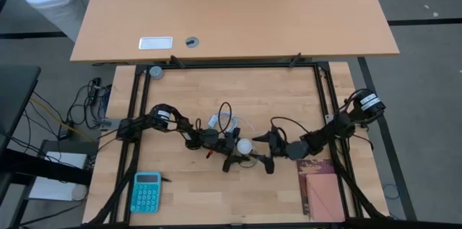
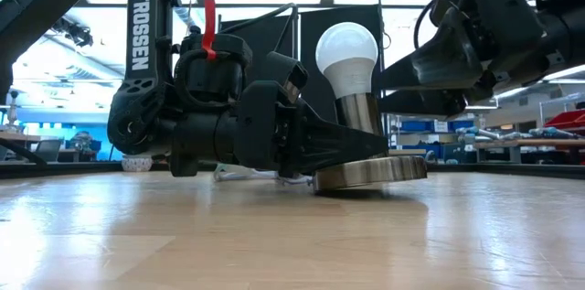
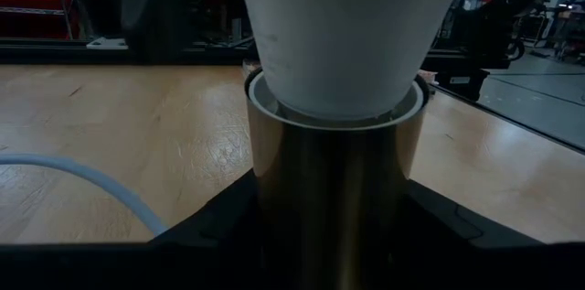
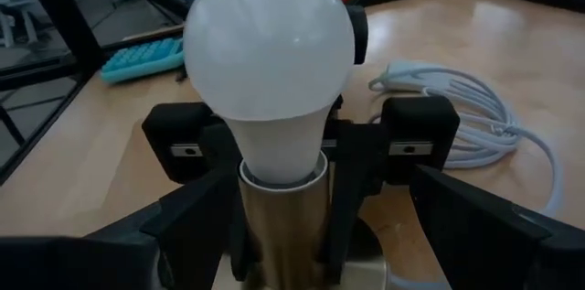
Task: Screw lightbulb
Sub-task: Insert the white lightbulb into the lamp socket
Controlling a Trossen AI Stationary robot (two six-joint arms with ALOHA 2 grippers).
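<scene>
The white lightbulb (image 4: 268, 48) leans to the left with its neck in a brass socket tube (image 4: 279, 226). The tube rises from a round brass disc (image 2: 370, 173) that is tipped, its right side raised off the wooden table. My left gripper (image 1: 237, 151) reaches in level from the table's left and is shut on the tube. My right gripper (image 2: 416, 87) hangs open just to the right of the bulb, at the height of its neck. Its fingers (image 4: 494, 226) stand wide on either side and touch nothing. My left gripper pinches the socket's leaning brass tube (image 3: 334, 198) between its two fingers (image 3: 215, 226), just above the disc. The fingers come level from the table's left, one on each side of the tube. The socket leans to the left with one edge of its disc raised off the table.
A coiled white cable (image 1: 225, 122) lies just behind the socket. A teal calculator (image 1: 146, 191) sits near the front left, and a reddish notebook (image 1: 323, 189) lies at the front right. A second tabletop (image 1: 238, 12) borders the far edge.
</scene>
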